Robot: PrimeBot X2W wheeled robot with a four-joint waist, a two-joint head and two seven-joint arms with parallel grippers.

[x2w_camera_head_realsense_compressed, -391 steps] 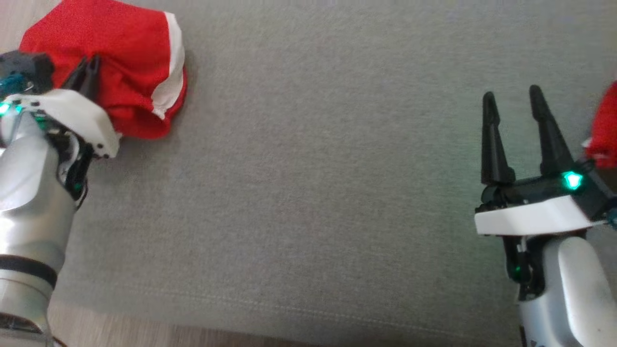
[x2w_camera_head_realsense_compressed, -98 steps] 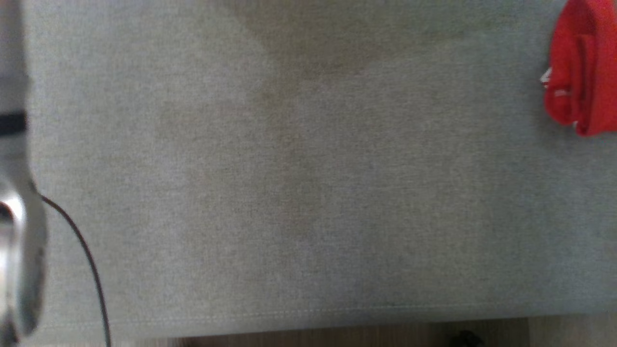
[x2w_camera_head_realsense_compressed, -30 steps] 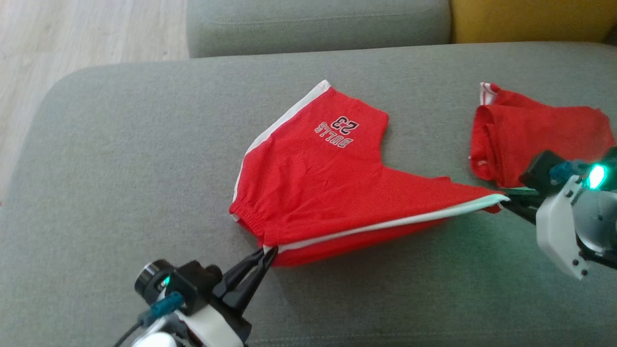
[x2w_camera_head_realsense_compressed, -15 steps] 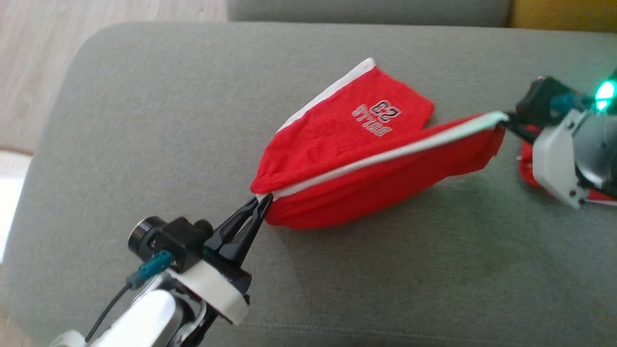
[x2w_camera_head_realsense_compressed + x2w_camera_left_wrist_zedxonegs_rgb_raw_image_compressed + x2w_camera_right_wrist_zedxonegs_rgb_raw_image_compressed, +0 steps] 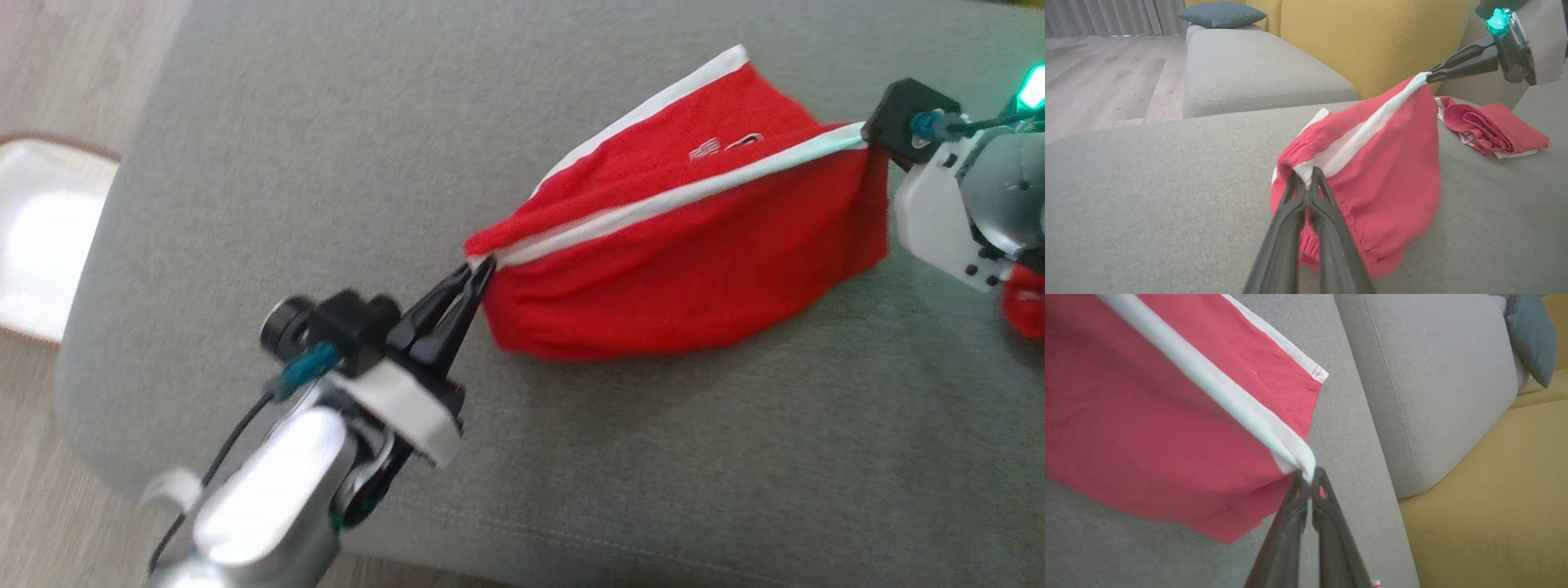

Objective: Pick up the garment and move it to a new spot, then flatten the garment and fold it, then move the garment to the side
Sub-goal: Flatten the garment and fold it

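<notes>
1. The red garment (image 5: 686, 269), trimmed with white stripes, hung stretched between both grippers over the grey sofa seat (image 5: 326, 163), and its loose lower folds sagged toward the cushion.
2. The left gripper (image 5: 1306, 175) was clamped on the gathered waistband end of one stripe.
3. The right gripper (image 5: 1310, 475) was clamped on that stripe's opposite end, at the leg hem.
4. A second red garment (image 5: 1490, 130) lay crumpled on the seat near the right gripper.
5. A yellow backrest (image 5: 1372, 36) and a wooden floor (image 5: 1098, 73) lay beyond.

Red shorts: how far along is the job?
Done: red shorts picked up; left gripper and right gripper shut on the white-striped edge. In hand: that edge hangs taut above the grey cushion, mid-fold, apparently. Left: lay it down, finish folding, move aside.
</notes>
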